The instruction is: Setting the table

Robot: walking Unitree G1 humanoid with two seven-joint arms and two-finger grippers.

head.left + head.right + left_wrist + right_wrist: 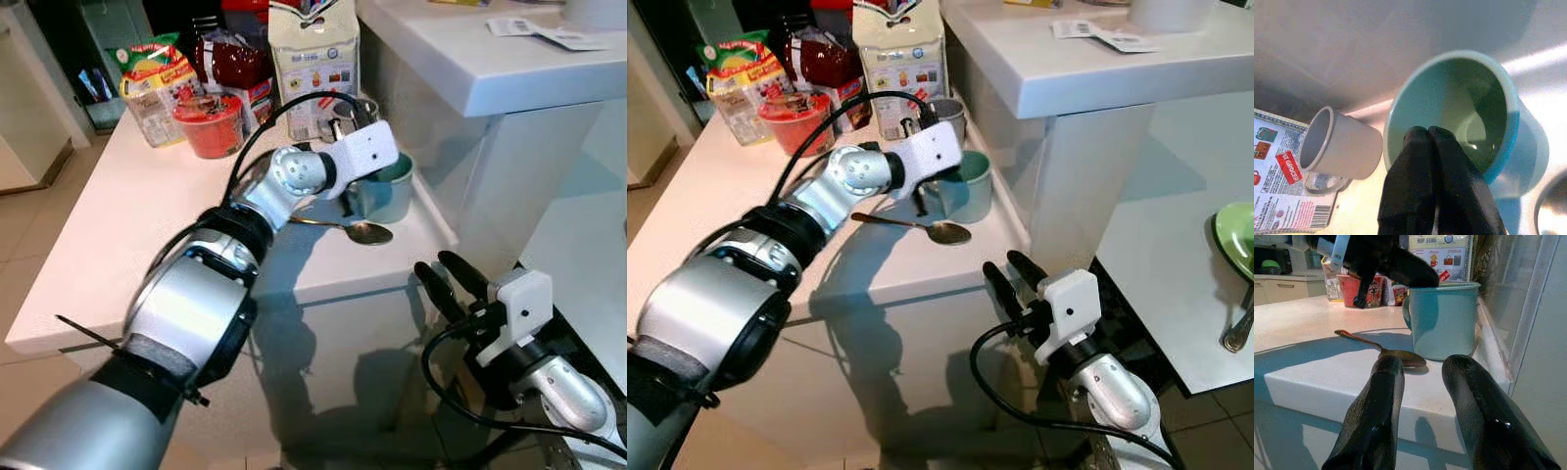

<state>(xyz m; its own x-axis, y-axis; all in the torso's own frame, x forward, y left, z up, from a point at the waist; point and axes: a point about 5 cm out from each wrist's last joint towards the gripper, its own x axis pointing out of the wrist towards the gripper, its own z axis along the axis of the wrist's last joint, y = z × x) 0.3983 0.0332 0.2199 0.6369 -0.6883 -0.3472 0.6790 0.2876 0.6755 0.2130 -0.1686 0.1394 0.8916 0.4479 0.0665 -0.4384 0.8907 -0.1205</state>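
I am reaching my left tool [1432, 147] over the near rim of the teal mug [384, 186], and from the left wrist view its two black fingers are pressing together with no gap, tips sitting just at the rim; I cannot tell whether they are pinching the wall or only touching it. The mug is standing upright on the white surface [147, 225], toward its right edge, with a small grey cup [1339, 144] just beside it at about 10 o'clock in the head view. A metal spoon [353, 230] is lying at 6 o'clock of the mug, bowl toward the right, close to the mug's base. Behind, at 11 o'clock, a red noodle cup [209, 125] and a tall printed carton [313, 64] are standing among other packets.

My right tool [449, 276] is hanging below the surface edge, fingers spread a moderate way apart and holding nothing, pointing up toward the mug and spoon.

Over at 3 o'clock, a green plate [1236, 240] is already lying on the lower white table [1156, 264] with a utensil handle [1239, 328] beside it. So I am judging the setting as begun but unfinished: mug and spoon are not yet carried across.
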